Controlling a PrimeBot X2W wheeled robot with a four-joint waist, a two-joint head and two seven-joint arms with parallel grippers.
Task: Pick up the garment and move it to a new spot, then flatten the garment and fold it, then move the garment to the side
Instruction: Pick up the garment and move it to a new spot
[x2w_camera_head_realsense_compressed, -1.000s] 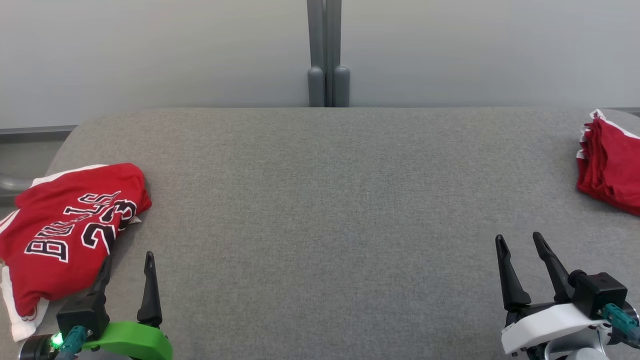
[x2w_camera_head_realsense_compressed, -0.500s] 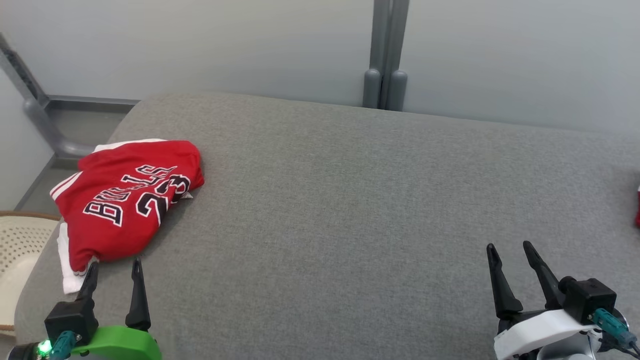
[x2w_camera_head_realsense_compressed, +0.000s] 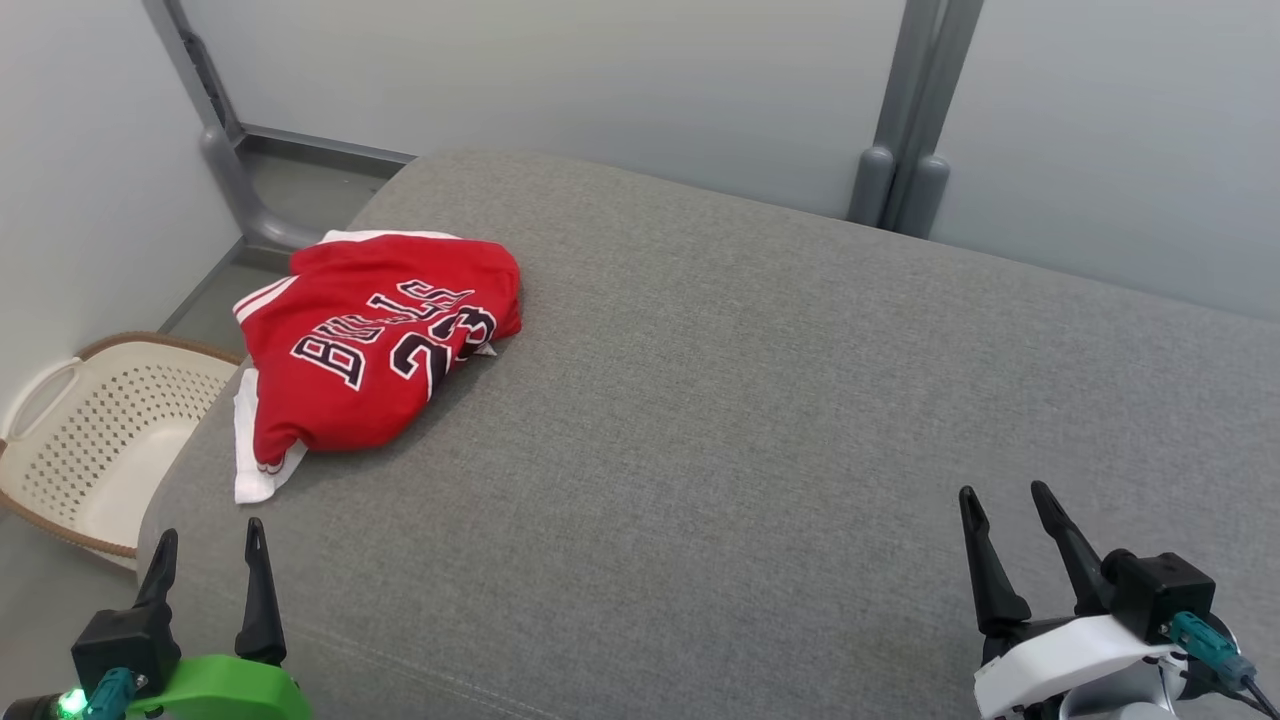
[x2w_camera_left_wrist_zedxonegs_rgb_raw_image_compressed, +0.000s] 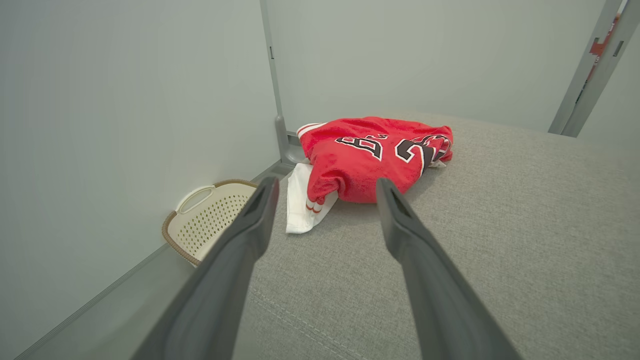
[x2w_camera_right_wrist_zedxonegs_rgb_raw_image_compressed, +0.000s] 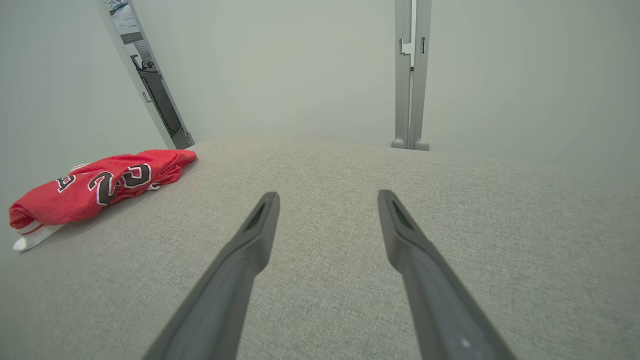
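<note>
Beneath the bunched red garment, white cloth, mostly out of sight.

I get soft, even light on every feed, with no glare. The garment casts only a faint shadow onto the cushion along its near edge. The head feed is sharp. On the wrist feeds, the wall posts behind the garment lean outward, and the left gripper blurs towards the lens.
</note>
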